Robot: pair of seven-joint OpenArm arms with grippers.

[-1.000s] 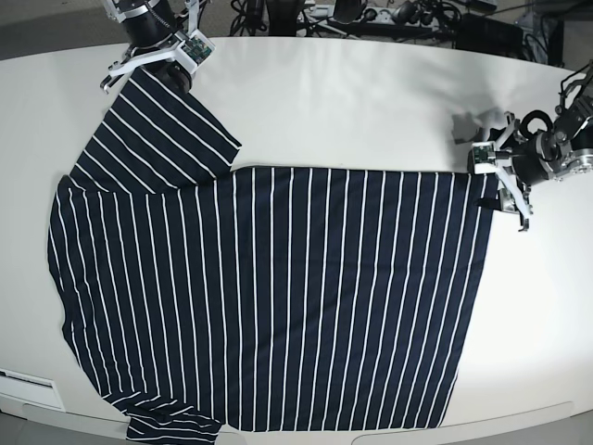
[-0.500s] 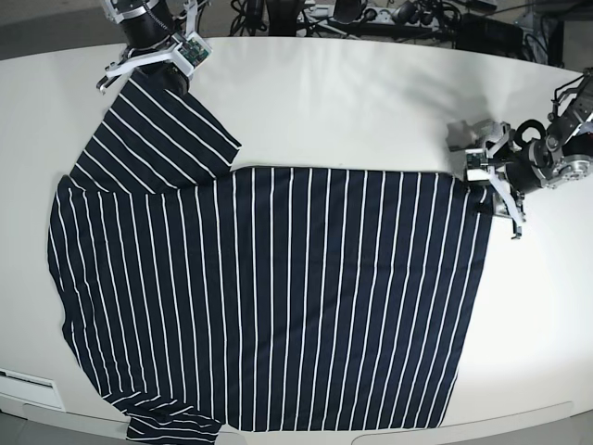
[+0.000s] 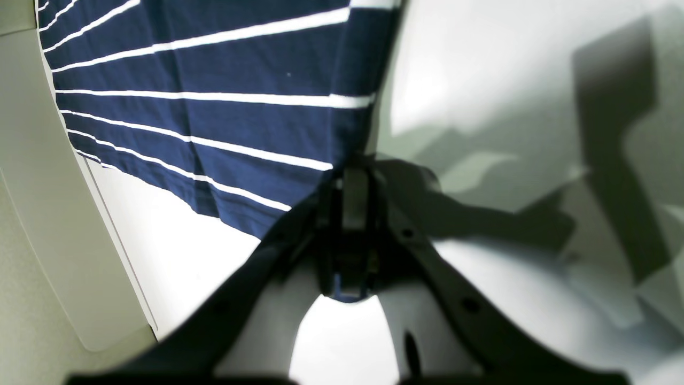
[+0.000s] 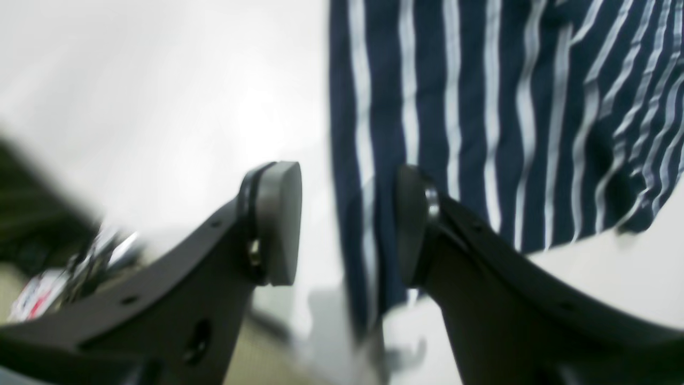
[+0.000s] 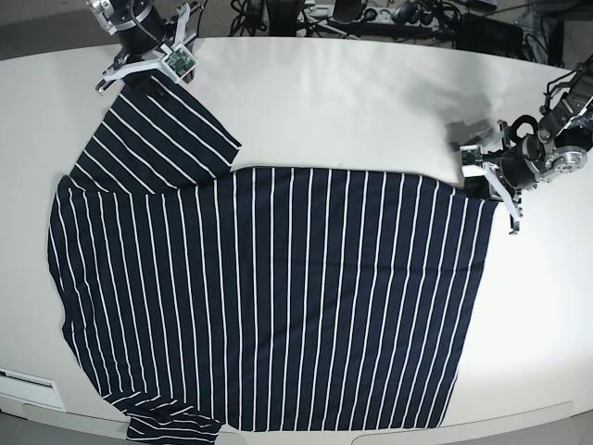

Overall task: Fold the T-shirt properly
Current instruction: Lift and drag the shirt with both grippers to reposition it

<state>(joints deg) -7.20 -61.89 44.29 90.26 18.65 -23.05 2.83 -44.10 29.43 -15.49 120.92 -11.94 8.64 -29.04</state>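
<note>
The dark navy, white-striped T-shirt (image 5: 269,297) lies spread flat, one sleeve angled outward.

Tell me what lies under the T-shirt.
The T-shirt lies flat on the white table, which shows bare around it. Whether anything else sits beneath cannot be seen; the cloth covers it.

The T-shirt (image 5: 278,297) is soft, matt striped cloth. The desk (image 5: 352,102) looks smooth and faintly glossy. The right gripper (image 4: 347,224) has matt dark pads (image 4: 280,222).

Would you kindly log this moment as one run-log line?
T-shirt flat on table | left gripper shut on hem corner | right gripper open over sleeve
</note>
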